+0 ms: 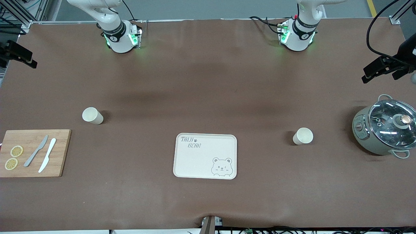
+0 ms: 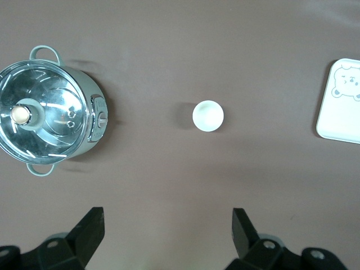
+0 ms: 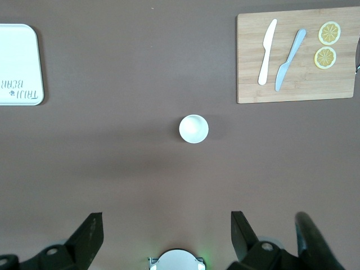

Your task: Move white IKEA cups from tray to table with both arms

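Note:
Two white IKEA cups stand upright on the brown table. One cup (image 1: pixel 92 115) (image 3: pixel 194 129) is toward the right arm's end, the other cup (image 1: pixel 303 136) (image 2: pixel 208 116) toward the left arm's end. Between them, nearer the front camera, lies the cream bear-printed tray (image 1: pixel 201 162) (image 2: pixel 340 107) (image 3: pixel 17 62), with nothing on it. In the left wrist view the left gripper (image 2: pixel 167 219) hangs high over the table, open and holding nothing. In the right wrist view the right gripper (image 3: pixel 167 220) is likewise high, open and holding nothing, over the table. Both grippers show in the front view.
A lidded grey pot (image 1: pixel 383 126) (image 2: pixel 48 112) stands at the left arm's end. A wooden cutting board (image 1: pixel 61 152) (image 3: pixel 295 84) with two knives (image 1: pixel 42 154) and two lemon slices (image 1: pixel 13 157) lies at the right arm's end. The black grippers (image 1: pixel 386 66) jut in at both table ends.

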Robot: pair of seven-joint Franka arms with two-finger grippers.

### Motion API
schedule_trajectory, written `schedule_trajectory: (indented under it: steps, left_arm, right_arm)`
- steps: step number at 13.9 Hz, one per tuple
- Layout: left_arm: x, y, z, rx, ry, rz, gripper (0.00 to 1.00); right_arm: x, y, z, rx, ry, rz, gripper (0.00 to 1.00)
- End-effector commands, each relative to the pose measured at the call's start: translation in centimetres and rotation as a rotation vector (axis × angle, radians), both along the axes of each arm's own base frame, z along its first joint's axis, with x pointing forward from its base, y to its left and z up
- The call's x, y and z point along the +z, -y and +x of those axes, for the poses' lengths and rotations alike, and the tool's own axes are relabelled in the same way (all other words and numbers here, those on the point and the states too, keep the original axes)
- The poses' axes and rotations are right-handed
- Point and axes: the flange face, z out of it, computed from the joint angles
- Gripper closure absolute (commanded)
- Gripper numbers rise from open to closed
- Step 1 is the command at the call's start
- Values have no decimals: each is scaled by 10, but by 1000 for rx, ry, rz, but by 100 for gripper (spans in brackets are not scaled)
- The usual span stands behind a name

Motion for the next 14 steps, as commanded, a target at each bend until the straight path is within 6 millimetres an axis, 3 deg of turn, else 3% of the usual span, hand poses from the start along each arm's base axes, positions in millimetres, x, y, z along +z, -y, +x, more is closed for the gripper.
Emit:
schedule_trajectory:
  steps: [1,5,8,14]
  left_arm:
    - [1,2,5,-17,3,-1,0]
    - [-1,4,5,-22,-2,-3,0]
    - [1,18,1,-47,0,-1,0]
    - [0,16,6,-41,14,-14,0]
  right_arm:
    - [1,0,-6,10,1,-15,0]
    - [1,0,-6,10,-1,-15,0]
    - [1,1,-7,9,-8,-14,0]
    - [-1,3,-8,4,-19,-14,0]
